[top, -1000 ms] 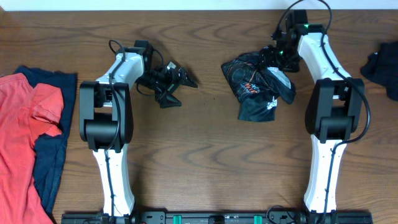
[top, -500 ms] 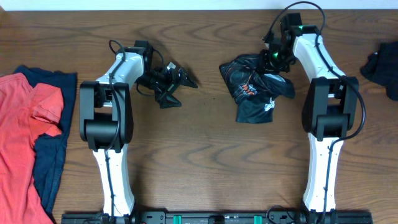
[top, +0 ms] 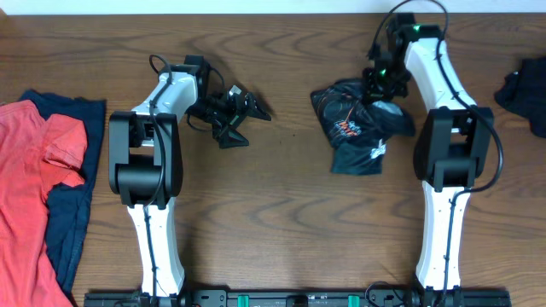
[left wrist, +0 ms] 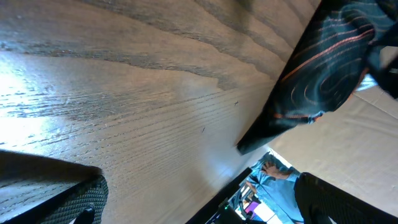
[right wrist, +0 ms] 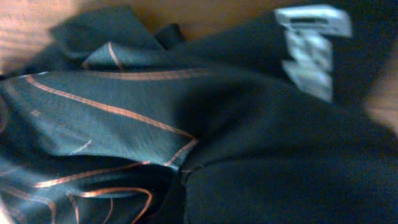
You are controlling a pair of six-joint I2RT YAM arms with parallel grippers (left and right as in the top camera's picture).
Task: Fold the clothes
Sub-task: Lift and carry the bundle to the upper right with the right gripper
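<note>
The black jersey [top: 358, 126] lies bunched at the back right of the table, its orange lines and white logo showing. My right gripper [top: 381, 81] is shut on its top edge. In the right wrist view the jersey [right wrist: 124, 118] fills the frame with a white label [right wrist: 311, 50], and it hides the fingers. My left gripper [top: 247, 124] rests open on the bare wood left of the jersey, holding nothing. In the left wrist view the jersey [left wrist: 336, 62] is at the upper right, with one padded finger [left wrist: 78, 199] at the lower left. A red top [top: 34, 170] lies on a navy top [top: 72, 222] at the far left.
A dark garment [top: 525, 94] sits at the table's right edge. The brown wooden table [top: 281, 213] runs between the two arm bases. Beyond the table's far edge, in the left wrist view, stands a person in a blue shirt [left wrist: 273, 186].
My right gripper has shut on the jersey's top edge. The bundle has shifted slightly right and stayed about as wide. The left arm has not moved.
</note>
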